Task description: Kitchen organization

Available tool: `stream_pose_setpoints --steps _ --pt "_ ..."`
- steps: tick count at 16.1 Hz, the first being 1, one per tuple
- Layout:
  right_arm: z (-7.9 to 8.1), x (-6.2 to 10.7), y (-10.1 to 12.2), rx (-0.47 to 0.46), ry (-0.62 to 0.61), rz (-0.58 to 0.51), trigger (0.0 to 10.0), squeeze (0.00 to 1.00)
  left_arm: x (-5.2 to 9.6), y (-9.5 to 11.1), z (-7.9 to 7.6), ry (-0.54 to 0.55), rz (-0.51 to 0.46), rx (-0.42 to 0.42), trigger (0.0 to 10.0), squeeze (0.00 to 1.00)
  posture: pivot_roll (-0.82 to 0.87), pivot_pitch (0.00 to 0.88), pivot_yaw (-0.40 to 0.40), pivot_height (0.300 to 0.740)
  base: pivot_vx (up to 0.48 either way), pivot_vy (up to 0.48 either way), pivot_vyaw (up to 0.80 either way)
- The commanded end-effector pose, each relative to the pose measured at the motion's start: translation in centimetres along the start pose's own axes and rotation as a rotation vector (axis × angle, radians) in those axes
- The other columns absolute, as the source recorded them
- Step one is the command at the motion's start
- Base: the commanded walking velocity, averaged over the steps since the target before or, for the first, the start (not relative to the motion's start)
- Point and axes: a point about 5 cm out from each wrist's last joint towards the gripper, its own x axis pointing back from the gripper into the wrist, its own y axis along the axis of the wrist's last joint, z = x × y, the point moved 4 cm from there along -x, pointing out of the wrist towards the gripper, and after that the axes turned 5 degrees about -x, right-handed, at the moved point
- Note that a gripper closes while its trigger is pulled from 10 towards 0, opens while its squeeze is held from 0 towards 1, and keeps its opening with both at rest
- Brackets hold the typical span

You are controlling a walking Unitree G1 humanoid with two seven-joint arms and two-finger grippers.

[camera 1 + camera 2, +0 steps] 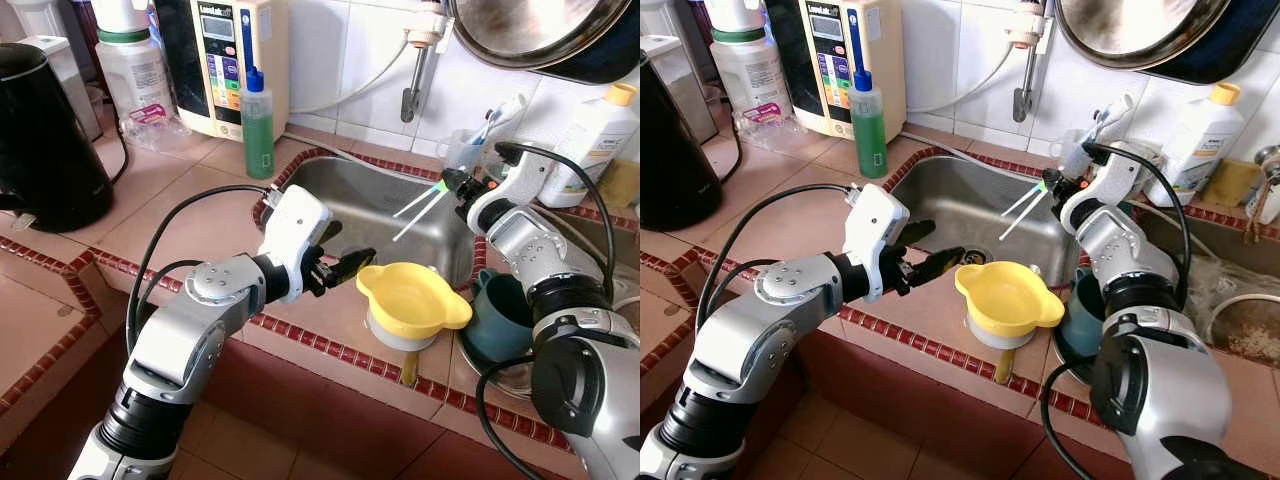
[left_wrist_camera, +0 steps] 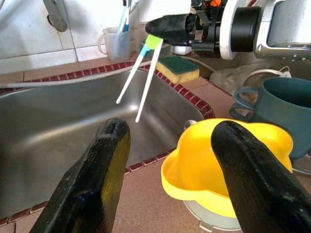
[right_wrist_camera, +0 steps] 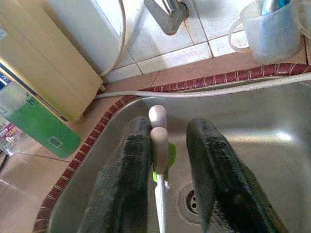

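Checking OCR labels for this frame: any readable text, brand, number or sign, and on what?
Nothing reads for certain.
Wall unit: dark brand word on its light top panel, too blurred to read; coloured button labels too small.
Green bottle: small label, unreadable.
White jar: pink label, unreadable.
White bottle: no print can be made out.
Kettle, yellow funnel, teal mug: no text visible.

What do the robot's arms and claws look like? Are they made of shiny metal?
Yes, mostly. Both arms are chunky silver metal with black rings at the joints. Thin black cables loop outside each arm. Each wrist has a white boxy block. The left gripper and the right gripper each end in two long black fingers with a dull, rough surface.
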Motion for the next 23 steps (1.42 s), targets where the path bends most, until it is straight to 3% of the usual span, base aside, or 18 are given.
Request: stream_pose_setpoints --steps 1,7,12,13,14,16,19,21,23 --pt "0.4 0.0 0.8 -0.013 0.022 -0.022 10.0 1.00 0.1 0.2 -0.4 -0.015 0.002 -0.021 10.0 0.00 -0.07 0.000 -0.043 0.736 0.000 0.000 0.00" --pt "0.7 -0.1 0.9 -0.034 0.047 -0.030 10.0 1.00 0.2 0.1 -0.6 -0.024 0.008 -0.014 10.0 0.00 -0.07 0.000 -0.045 0.736 0.000 0.000 0.00" --pt "0.8 -0.1 1.2 0.012 0.044 -0.042 10.0 1.00 0.3 0.0 -0.4 -0.019 0.010 -0.012 10.0 0.00 -0.07 0.000 -0.045 0.736 0.000 0.000 0.00" --pt "1.0 0.0 1.7 0.045 0.053 -0.072 10.0 0.09 0.4 -0.2 -0.1 -0.004 0.022 -0.010 10.0 0.00 -0.07 0.000 -0.045 0.736 0.000 0.000 0.00" --pt "1.1 0.1 1.9 0.052 0.061 -0.082 10.0 0.00 0.4 -0.3 0.2 0.010 0.030 -0.012 10.0 0.00 -0.07 0.000 -0.044 0.736 0.000 0.000 0.00" --pt "2.0 0.2 2.2 0.112 0.113 -0.098 10.0 0.00 0.2 -1.3 1.6 0.106 0.085 0.022 10.0 0.00 -0.08 0.000 -0.041 0.736 0.000 0.000 0.00" --pt "3.5 0.8 1.9 0.240 0.205 -0.096 10.0 0.00 0.2 -2.3 2.3 0.162 0.132 0.060 10.0 0.00 -0.08 0.000 -0.038 0.736 0.000 0.000 0.00" --pt "4.4 2.3 0.5 0.410 0.286 -0.064 10.0 0.00 0.3 -2.8 2.8 0.187 0.150 0.062 10.0 0.00 -0.09 0.000 -0.035 0.736 0.000 0.000 0.00" --pt "4.7 3.4 0.1 0.462 0.309 -0.085 10.0 0.00 0.5 -2.9 3.1 0.202 0.155 0.063 10.0 0.00 -0.09 0.000 -0.032 0.736 0.000 0.000 0.00"
